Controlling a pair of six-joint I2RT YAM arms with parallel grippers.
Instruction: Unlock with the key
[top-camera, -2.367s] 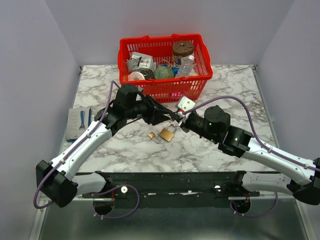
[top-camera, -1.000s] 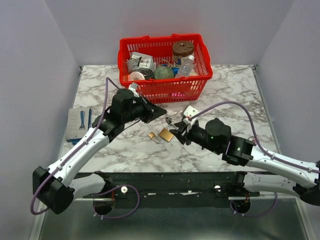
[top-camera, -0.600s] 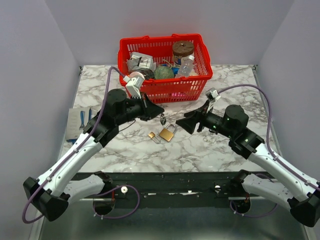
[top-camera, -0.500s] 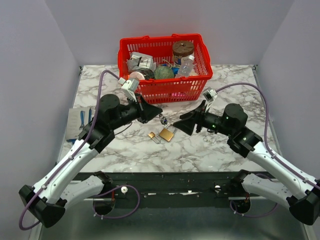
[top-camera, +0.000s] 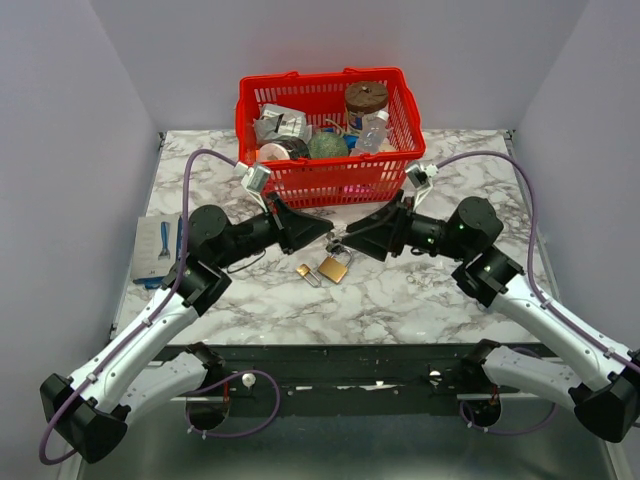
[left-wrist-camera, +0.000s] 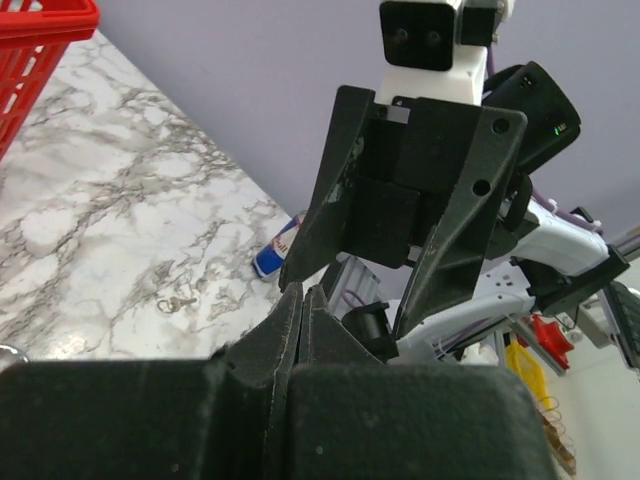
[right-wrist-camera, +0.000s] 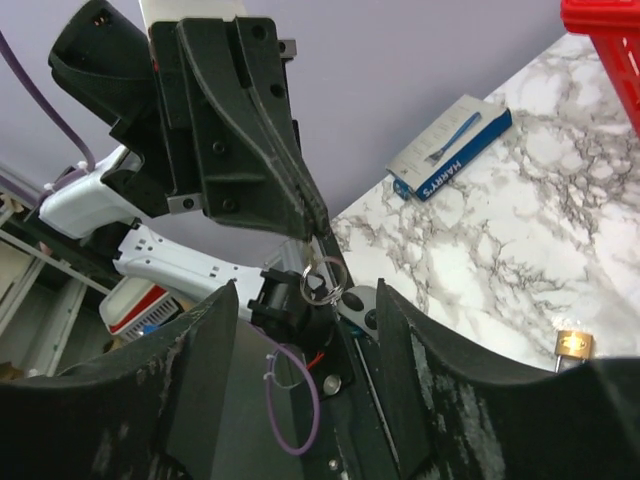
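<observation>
Presently, the left pincer (top-camera: 327, 231) is pressed together, pinching the key (right-wrist-camera: 323, 283), whose ring hangs just under its tips. The right pincer (top-camera: 349, 243) is spread, directly opposite and close. The padlock (top-camera: 335, 267) lies on the counter (top-camera: 420, 290) below, between both tips.

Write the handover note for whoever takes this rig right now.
Left tool: shut, key ring hanging from its tips; the key blade is hidden.
Right tool: open and empty, tip to tip with the other tool.
Padlock: lying on the table in front of the basket, just near of both tips, held by neither. Whether its shackle is locked cannot be told.
Done: key is in the grip.
Left: steady the padlock, insert the key, turn it.
</observation>
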